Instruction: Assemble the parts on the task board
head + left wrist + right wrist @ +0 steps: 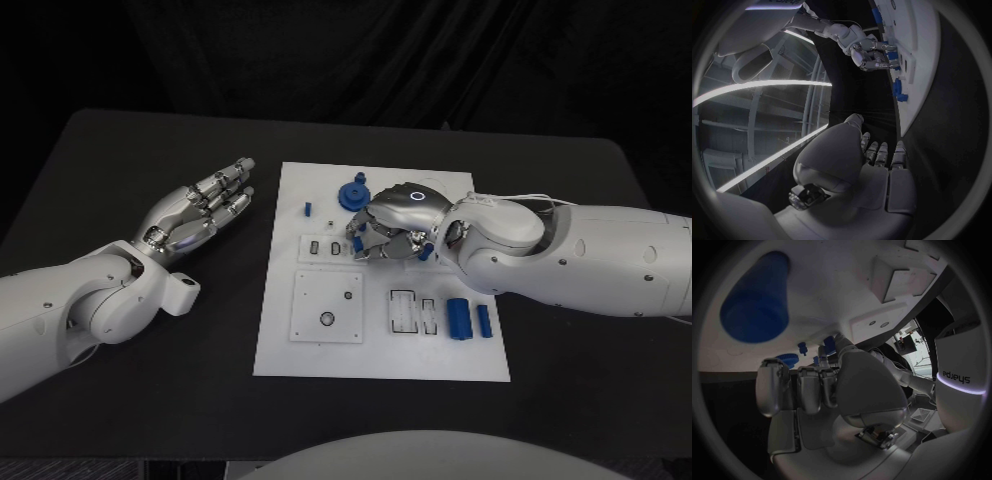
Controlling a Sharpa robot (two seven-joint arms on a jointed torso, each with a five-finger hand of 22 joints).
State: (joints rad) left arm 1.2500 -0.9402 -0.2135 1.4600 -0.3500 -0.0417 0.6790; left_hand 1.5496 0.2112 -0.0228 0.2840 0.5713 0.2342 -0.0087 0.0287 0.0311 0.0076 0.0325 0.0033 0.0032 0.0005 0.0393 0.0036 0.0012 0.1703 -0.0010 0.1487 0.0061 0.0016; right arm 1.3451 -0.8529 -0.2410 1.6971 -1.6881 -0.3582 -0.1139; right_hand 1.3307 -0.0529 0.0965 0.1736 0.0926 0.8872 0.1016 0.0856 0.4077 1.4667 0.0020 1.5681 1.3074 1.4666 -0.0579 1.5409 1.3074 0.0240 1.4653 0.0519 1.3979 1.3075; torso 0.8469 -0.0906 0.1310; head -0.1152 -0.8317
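Several blue parts [459,319] lie loose on the white board [382,360], near its right edge, so most of the assembly seems left to do. The right hand [387,228] is curled over the board's middle; whether it holds anything cannot be told. The left hand [199,212] hovers released beside the board's left edge.

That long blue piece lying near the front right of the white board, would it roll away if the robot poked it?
Probably a bit. The long blue piece looks rounded like a rod and lies flat on the white board, so a sideways nudge might roll it. It looks like stiff plastic, so likely light and not bendy. A smaller blue piece beside it could stop it.
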